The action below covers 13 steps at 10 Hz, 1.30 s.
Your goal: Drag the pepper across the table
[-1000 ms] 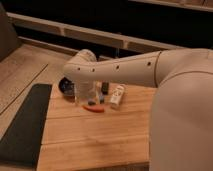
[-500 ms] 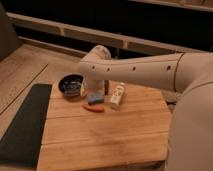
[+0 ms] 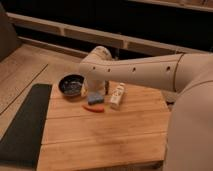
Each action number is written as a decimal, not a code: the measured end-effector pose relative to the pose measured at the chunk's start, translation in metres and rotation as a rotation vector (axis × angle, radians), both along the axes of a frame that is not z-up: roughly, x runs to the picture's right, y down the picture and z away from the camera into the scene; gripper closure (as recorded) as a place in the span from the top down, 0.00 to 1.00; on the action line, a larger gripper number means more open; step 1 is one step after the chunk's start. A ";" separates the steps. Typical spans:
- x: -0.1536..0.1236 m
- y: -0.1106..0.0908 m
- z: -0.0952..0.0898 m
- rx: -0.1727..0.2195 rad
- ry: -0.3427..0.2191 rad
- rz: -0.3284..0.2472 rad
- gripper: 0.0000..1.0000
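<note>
Gripper [image 3: 95, 93] of mine is hanging with fingers apart near the pepper [image 3: 94, 108] on the table [image 3: 105, 142], beside the dark bowl [image 3: 71, 85].

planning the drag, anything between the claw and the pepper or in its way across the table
The claw hangs just behind the pepper, over a small blue item that lies between them. Toward the near edge the table shows nothing in the pepper's way; the white bottle lies beside it.

Smooth wooden table [image 3: 100, 140], matt mat [image 3: 22, 125], glossy plastic-looking arm [image 3: 140, 72].
</note>
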State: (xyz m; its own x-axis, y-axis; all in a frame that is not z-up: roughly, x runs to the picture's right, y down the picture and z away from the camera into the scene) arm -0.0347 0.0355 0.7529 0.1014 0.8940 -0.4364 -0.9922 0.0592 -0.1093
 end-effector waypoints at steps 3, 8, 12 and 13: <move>0.017 0.022 0.036 -0.061 0.018 0.050 0.65; 0.006 0.031 0.060 -0.109 -0.010 0.045 0.65; 0.019 0.036 0.073 -0.121 0.013 0.020 0.65; 0.021 0.040 0.081 -0.131 0.016 0.009 0.65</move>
State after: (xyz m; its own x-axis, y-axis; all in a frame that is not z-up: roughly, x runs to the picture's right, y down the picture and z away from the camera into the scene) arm -0.0134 0.0757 0.8342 0.0857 0.8298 -0.5514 -0.9944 0.0366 -0.0994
